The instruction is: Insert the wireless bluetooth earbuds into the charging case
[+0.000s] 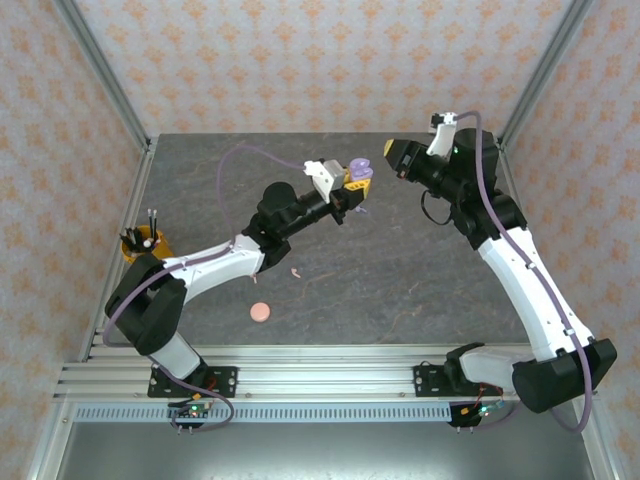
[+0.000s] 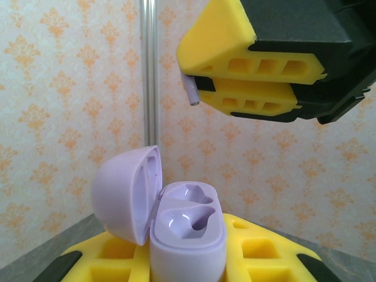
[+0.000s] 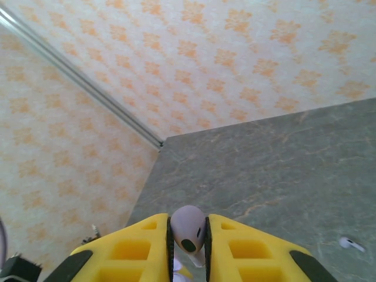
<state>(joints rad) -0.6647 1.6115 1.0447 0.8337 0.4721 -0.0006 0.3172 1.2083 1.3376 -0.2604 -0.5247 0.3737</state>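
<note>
Left wrist view shows 2 wells [image 2: 191, 212] inside the open purple case [image 2: 188, 252].

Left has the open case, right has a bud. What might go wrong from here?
1. The earbud sits deep in the right gripper, just its stem tip poking out, so the wide fingers may hit the case or its open lid before it seats.
2. The pinch is on the earbud's rounded head; contact might twist it loose onto the table.
3. The left gripper holds only the case's lower body; a push could tip it.
</note>
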